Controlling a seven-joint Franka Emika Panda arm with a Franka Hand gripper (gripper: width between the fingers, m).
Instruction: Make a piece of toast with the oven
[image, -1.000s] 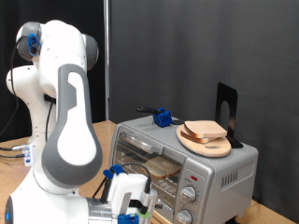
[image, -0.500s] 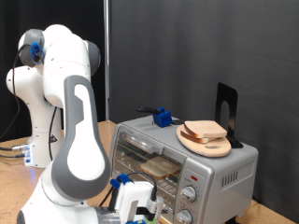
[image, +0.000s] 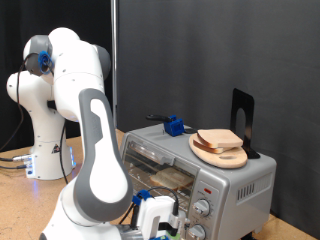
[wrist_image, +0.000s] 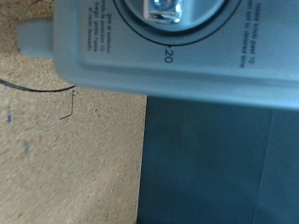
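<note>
I have the tool (image: 158, 222) low at the oven (image: 200, 170) knobs, grip state unclear; toast (image: 172, 178) inside looks light, crumbly, best taken by its edges.

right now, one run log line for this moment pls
tool: low at oven front by knobs | wrist view: dial close up | toast: on rack inside | more slices: on board on top

probably lab: black curtain (image: 200, 50) backdrop
</note>
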